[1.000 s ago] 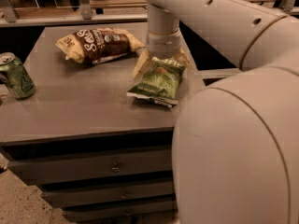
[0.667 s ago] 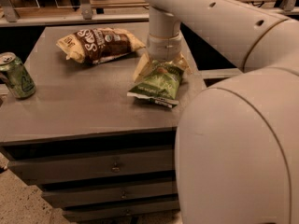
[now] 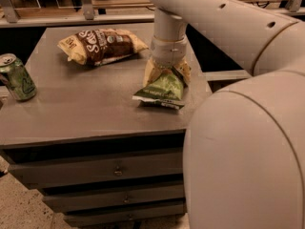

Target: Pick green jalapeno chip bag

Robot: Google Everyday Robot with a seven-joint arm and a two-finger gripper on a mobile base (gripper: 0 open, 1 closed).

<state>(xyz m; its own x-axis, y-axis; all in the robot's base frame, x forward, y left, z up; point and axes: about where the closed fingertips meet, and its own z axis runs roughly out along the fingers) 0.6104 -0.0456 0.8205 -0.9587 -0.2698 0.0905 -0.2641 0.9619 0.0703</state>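
The green jalapeno chip bag (image 3: 161, 88) lies on the right part of the grey cabinet top (image 3: 86, 113), pale lettering along its near edge. My gripper (image 3: 167, 73) comes straight down from the arm onto the bag's far end. Its tan fingers (image 3: 150, 71) stand on both sides of the bag and pinch it, so the bag's top is bunched narrow between them. The near end of the bag rests at or just above the surface, with a shadow under it. The fingertips are partly hidden by the bag.
A larger brown-and-cream chip bag (image 3: 101, 45) lies at the back middle. A green drink can (image 3: 17, 77) stands at the left edge. The cabinet has drawers (image 3: 114, 168) below. My arm's big white body (image 3: 248, 151) fills the right side, hiding the right edge.
The fingers have closed in on the bag's far end, and the bag looks narrower and bunched there. The arm has barely moved.
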